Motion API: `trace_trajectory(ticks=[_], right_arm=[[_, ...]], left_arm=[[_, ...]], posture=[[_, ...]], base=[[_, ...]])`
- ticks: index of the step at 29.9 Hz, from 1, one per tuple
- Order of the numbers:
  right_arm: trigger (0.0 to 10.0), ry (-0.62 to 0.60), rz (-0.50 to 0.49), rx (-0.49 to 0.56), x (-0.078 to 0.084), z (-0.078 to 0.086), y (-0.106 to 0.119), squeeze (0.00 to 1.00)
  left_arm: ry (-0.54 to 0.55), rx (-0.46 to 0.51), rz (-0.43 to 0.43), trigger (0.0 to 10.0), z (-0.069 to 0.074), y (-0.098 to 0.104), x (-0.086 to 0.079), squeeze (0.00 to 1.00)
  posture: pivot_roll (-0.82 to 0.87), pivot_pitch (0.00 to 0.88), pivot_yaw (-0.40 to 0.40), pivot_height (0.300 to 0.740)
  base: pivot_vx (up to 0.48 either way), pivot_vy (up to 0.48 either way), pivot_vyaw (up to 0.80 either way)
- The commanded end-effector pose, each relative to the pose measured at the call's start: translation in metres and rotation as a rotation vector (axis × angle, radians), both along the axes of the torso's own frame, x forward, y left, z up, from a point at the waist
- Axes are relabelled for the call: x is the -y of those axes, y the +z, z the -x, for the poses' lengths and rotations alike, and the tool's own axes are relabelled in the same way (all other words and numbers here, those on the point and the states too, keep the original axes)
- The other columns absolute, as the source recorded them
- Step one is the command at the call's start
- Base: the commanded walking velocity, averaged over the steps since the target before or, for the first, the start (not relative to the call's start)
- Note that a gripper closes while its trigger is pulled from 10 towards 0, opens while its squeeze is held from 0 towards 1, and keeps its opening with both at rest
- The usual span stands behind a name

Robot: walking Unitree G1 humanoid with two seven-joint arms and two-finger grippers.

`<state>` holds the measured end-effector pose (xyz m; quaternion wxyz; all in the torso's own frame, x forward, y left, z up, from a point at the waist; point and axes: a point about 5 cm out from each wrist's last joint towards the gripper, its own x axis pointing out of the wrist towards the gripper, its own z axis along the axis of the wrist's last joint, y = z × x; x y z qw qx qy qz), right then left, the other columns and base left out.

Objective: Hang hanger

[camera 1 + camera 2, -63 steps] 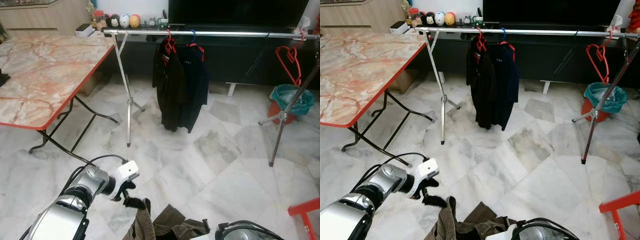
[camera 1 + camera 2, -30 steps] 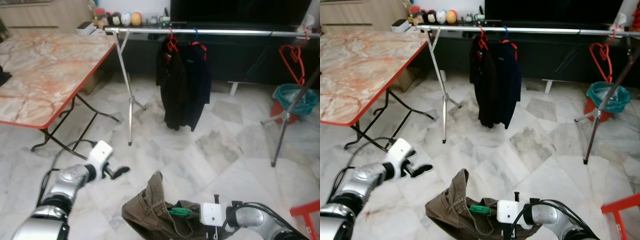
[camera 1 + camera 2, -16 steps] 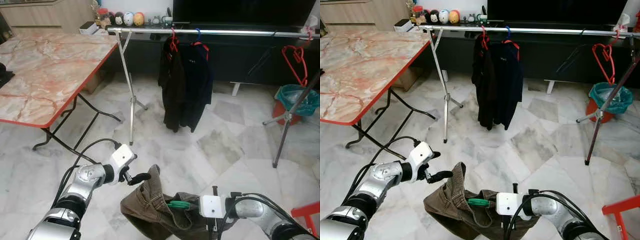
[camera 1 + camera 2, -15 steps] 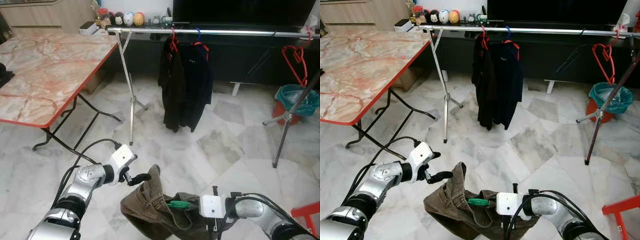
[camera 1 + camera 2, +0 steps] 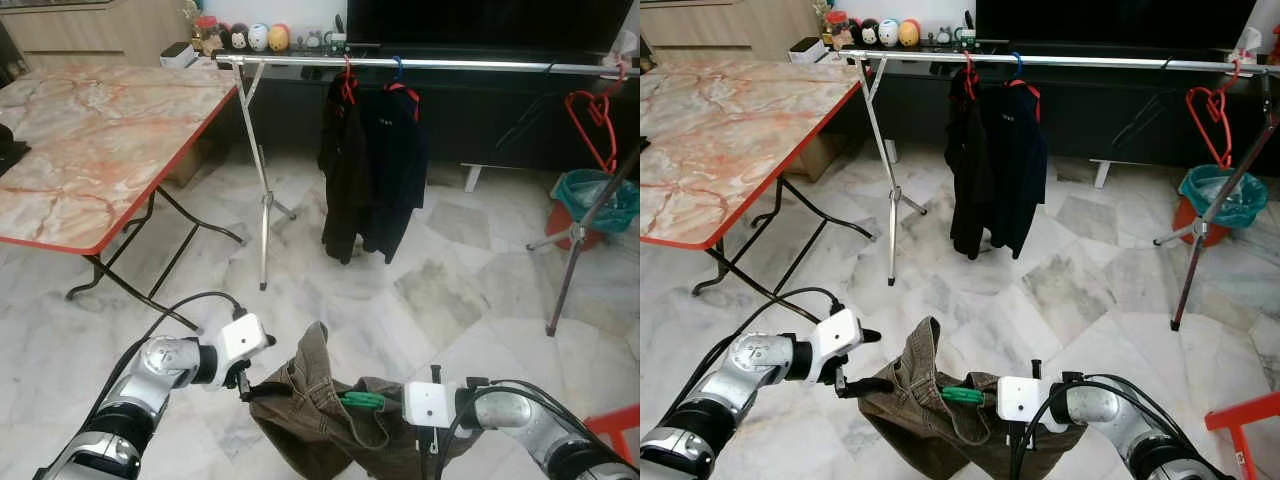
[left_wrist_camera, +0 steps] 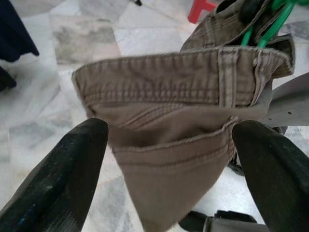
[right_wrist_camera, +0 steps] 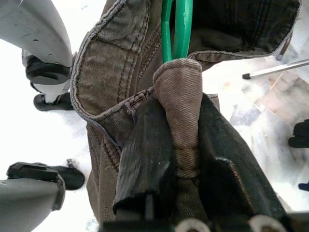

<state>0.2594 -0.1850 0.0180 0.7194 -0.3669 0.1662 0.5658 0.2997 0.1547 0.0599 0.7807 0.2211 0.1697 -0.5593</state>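
The right claw pinches a fold of olive-brown cotton trousers threaded on a green plastic hanger, likely to lift both toward the silver clothes rail. The left claw, spread wide, straddles the waistband high over the marble floor.

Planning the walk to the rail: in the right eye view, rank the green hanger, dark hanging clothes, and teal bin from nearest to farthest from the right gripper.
1. Green hanger: right beside the right gripper, inside the brown pants.
2. Dark clothes: ahead, hanging on the rail.
3. Teal bin: far right, past the rack leg.
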Motion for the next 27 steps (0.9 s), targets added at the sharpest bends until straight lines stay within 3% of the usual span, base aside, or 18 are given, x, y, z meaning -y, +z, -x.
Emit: trace_trajectory(ticks=[1,12,20,27], right_arm=[[10.0,0.002,-0.037,0.058,-0.005,-0.010,0.012,0.00],[10.0,-0.002,-0.041,0.067,-0.009,-0.012,0.012,0.00],[10.0,-0.006,-0.048,0.080,-0.015,-0.017,0.014,0.00],[10.0,-0.026,-0.047,0.102,-0.015,-0.023,0.018,0.00]], left_arm=[[-0.030,0.006,-0.030,10.0,0.000,0.001,0.002,0.00],[-0.034,-0.021,0.044,10.0,-0.003,0.006,0.015,0.00],[-0.104,-0.090,0.102,10.0,0.003,0.011,0.024,0.00],[-0.156,-0.133,0.042,10.0,0.010,0.005,0.021,0.00]], posture=[[0.12,0.028,0.041,0.740],[0.11,0.019,0.042,0.740],[0.11,0.011,0.041,0.740],[0.11,0.005,0.037,0.740]], base=[[0.000,0.000,0.00],[0.000,0.000,0.00],[0.000,0.000,0.00],[0.000,0.000,0.00]])
